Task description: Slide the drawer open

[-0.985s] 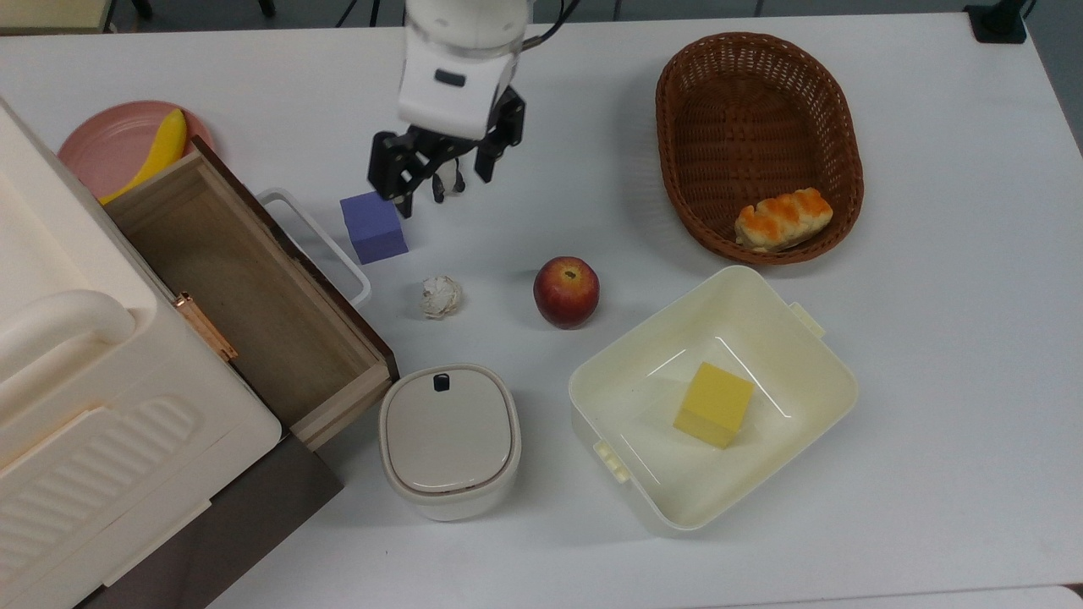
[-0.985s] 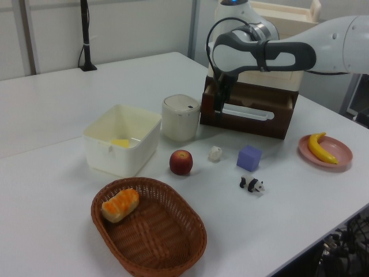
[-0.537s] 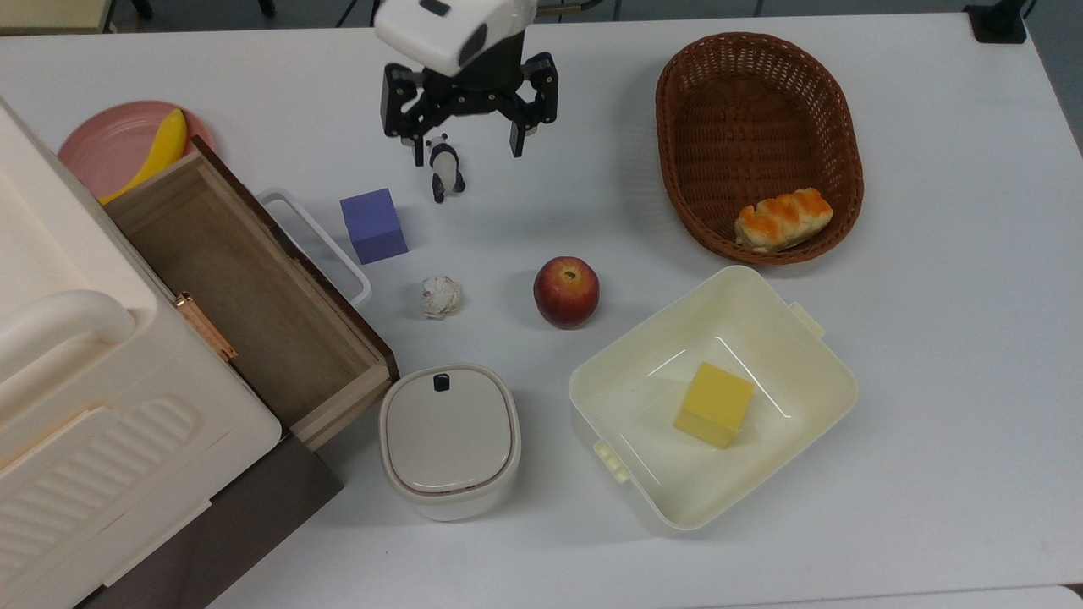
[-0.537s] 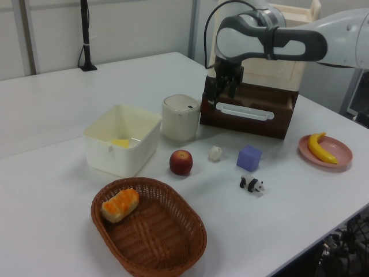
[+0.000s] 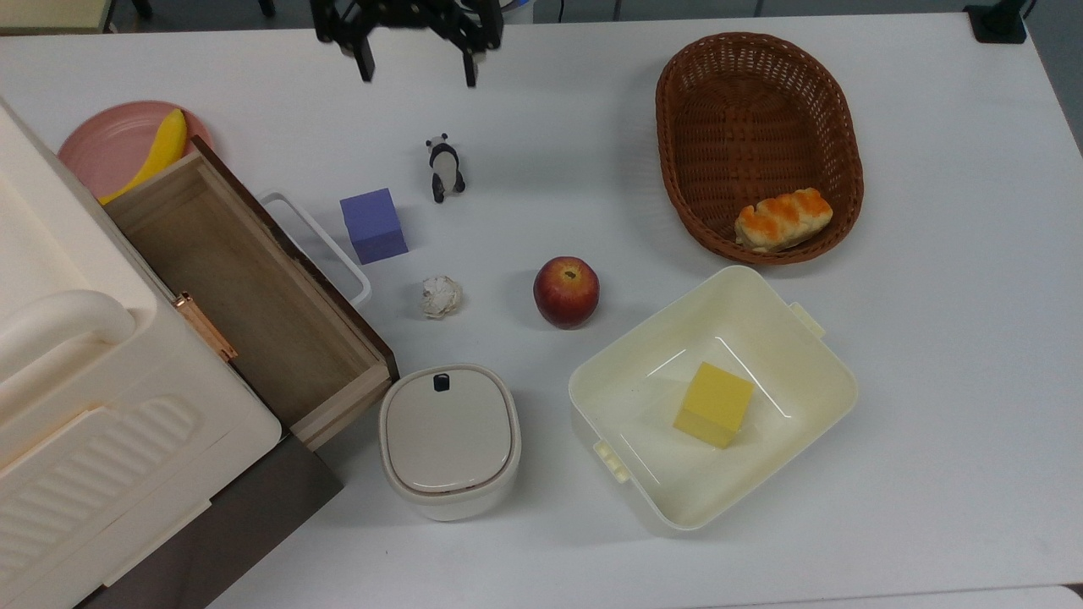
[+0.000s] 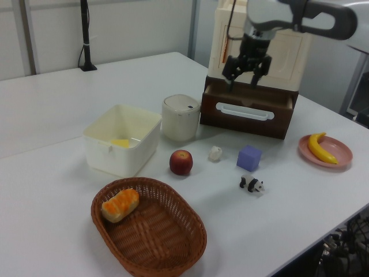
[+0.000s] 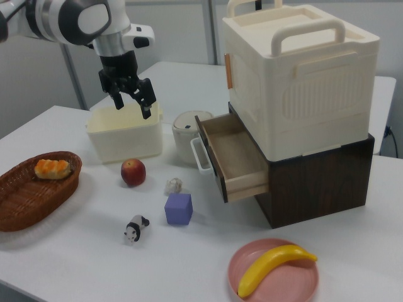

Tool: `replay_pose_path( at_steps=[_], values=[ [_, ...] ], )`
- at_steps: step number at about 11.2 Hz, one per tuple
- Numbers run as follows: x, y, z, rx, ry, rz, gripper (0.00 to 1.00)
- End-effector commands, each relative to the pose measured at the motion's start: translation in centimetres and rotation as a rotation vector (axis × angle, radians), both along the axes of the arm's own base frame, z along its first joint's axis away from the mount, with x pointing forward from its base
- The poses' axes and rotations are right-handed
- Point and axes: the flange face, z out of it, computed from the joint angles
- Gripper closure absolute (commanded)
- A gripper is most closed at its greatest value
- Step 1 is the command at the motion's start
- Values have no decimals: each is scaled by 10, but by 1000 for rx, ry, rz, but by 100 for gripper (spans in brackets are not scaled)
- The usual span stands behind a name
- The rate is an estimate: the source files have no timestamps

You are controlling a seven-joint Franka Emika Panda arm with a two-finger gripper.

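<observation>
The drawer [image 5: 245, 288] is a shallow light-wood box with a dark brown front and a white loop handle [image 5: 317, 245]. It stands pulled out from under the cream cabinet [image 5: 85, 381], and its inside is bare. The left view shows its front panel [image 6: 248, 112], and the right view shows its open box [image 7: 236, 157]. My gripper [image 5: 416, 68] hangs open and empty at the top view's upper edge, well away from the handle. In the left view the gripper [image 6: 245, 78] is raised in front of the cabinet. In the right view the gripper [image 7: 133, 104] hovers above the cream tub.
Near the drawer front lie a purple cube [image 5: 373, 225], a panda toy [image 5: 443, 167], a crumpled paper ball [image 5: 441, 296] and an apple [image 5: 566, 292]. A round lidded pot [image 5: 448, 436], a cream tub [image 5: 736, 275] with a yellow block, a basket [image 5: 668, 85] with bread and a pink plate [image 5: 101, 148] with a banana also stand on the table.
The gripper rose and drew back from beside the purple cube and panda toward the top view's upper edge, staying open. The drawer stays pulled out and unmoved.
</observation>
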Motion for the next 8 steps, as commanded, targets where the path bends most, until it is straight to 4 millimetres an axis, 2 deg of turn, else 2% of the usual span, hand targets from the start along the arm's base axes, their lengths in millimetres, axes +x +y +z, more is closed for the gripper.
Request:
replay_pose_path(
  at_steps=[1, 8],
  values=[
    [-19, -6, 8, 31, 37, -43, 0],
    [-18, 0, 0, 31, 50, -25, 0]
  ],
)
